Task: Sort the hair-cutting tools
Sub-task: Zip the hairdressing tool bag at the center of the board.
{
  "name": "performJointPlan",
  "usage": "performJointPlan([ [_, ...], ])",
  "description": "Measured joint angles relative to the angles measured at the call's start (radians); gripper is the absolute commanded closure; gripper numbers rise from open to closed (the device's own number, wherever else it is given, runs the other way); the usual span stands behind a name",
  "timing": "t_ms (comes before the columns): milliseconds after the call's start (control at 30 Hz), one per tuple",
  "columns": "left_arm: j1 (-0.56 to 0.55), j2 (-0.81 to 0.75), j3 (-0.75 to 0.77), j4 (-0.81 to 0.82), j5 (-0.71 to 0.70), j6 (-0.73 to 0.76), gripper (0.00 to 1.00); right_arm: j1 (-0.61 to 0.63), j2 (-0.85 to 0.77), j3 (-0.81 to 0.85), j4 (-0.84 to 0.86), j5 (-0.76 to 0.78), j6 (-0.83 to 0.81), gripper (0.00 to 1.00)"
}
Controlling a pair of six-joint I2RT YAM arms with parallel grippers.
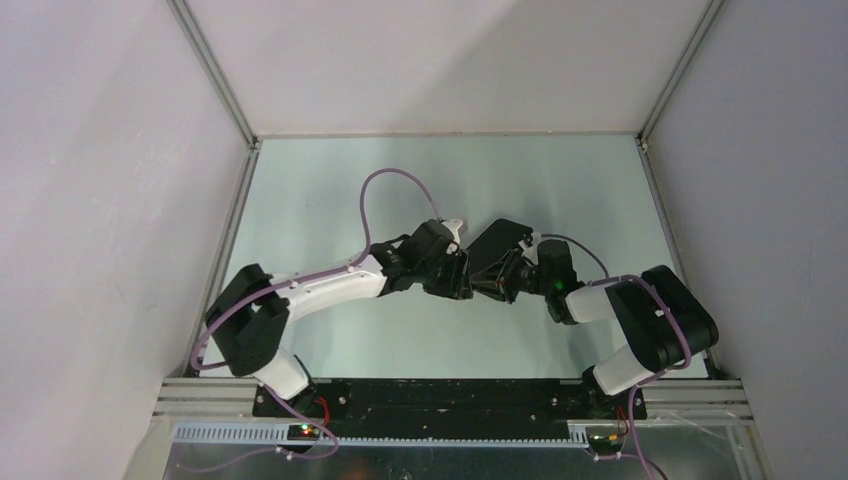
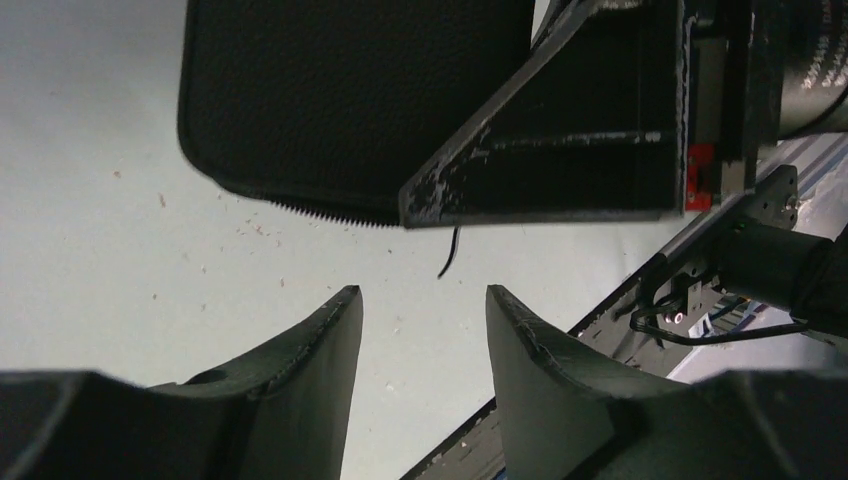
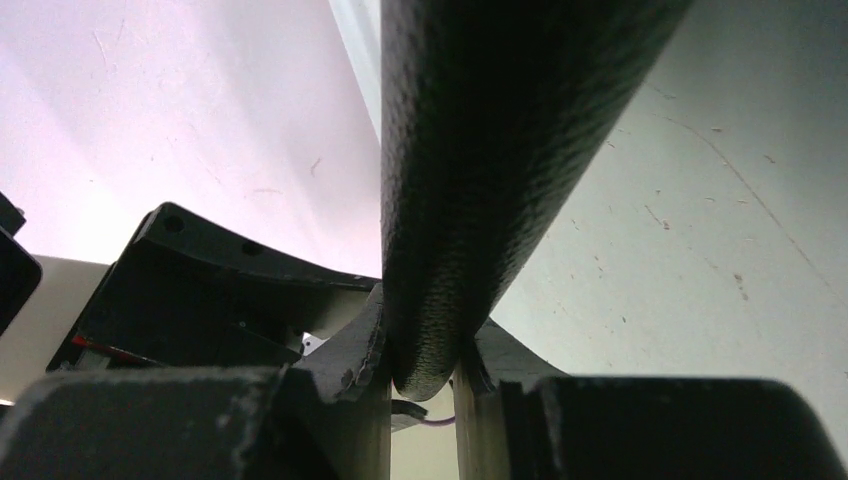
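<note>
Your right gripper [image 3: 420, 365]: clamped on an edge of the one black case [image 1: 500, 242], lifted over mid-table [image 1: 330, 190] | case long axis: straight away from those fingers | your left gripper [image 2: 420, 300]: jaws apart, empty, just beside case | tools: hidden, you cannot tell where

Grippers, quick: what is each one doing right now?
Left gripper: open, holding nothing, just short of the case.
Right gripper: shut on the case's edge.
</note>
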Motion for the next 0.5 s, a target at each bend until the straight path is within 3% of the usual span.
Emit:
performJointPlan([
  [200,0.0,0.068,0.04,0.011,0.008,-0.003,0.49,0.014,0.002,0.001,0.013,0.001,0.018,0.85],
  [267,0.0,0.082,0.057,0.011,0.008,-0.003,0.6,0.018,0.002,0.001,0.014,0.001,0.02,0.85],
  [300,0.0,0.088,0.065,0.01,0.008,-0.005,0.7,0.019,0.002,0.001,0.014,0.001,0.021,0.84],
  [433,0.0,0.097,0.08,-0.004,0.006,-0.005,0.97,0.02,0.001,0.002,0.013,0.003,0.025,0.71],
  [500,0.0,0.097,0.08,-0.002,0.022,-0.01,1.0,0.023,0.001,0.002,0.007,0.01,0.024,0.63],
])
